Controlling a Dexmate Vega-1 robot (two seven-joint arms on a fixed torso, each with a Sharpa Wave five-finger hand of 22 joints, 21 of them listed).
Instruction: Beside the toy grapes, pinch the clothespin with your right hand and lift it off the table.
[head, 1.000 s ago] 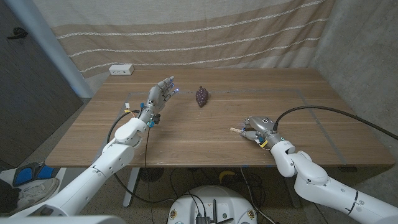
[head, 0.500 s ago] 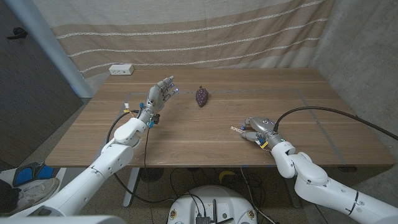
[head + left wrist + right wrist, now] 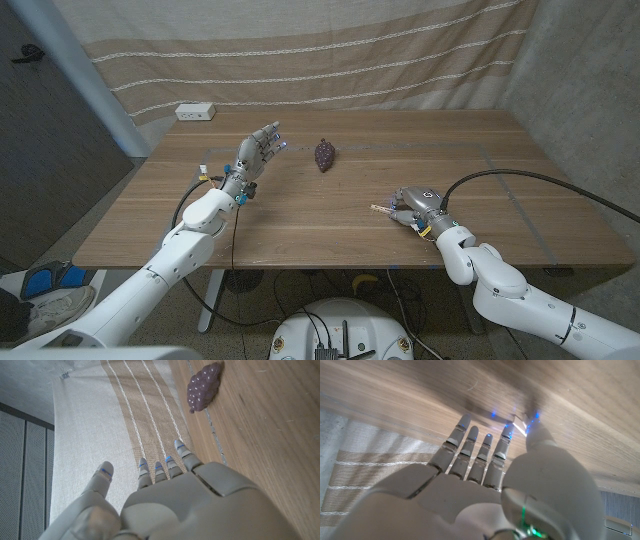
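Closing on the clothespin (image 3: 381, 209) is the step in hand, by my reading: the right hand (image 3: 413, 205) sits low on the table (image 3: 300, 220) at about 4 o'clock from the table's middle, with the pin's pale wooden end poking out of it toward 9 o'clock. In the right wrist view the thumb and the nearest fingertip (image 3: 506, 434) meet around a small pale piece, the clothespin (image 3: 519, 423), while the other fingers reach out straight and close together. So the hand looks to be pinching the pin, though I cannot tell how firm the hold is, nor whether the pin is clear of the wood; it seems to lie on or just above the surface.

The grapes (image 3: 324, 154) lie at roughly 11 o'clock from the pin, some way off rather than just beside it; they also show in the left wrist view (image 3: 203, 387) past the fingertips.

The left hand (image 3: 258, 151) is raised at about 9 o'clock from the grapes, fingers spread and holding nothing.

The next move calls for a settled thumb-and-finger pinch across the pin's body, then a straight rise off the table, slow enough that the thin piece does not twist out.
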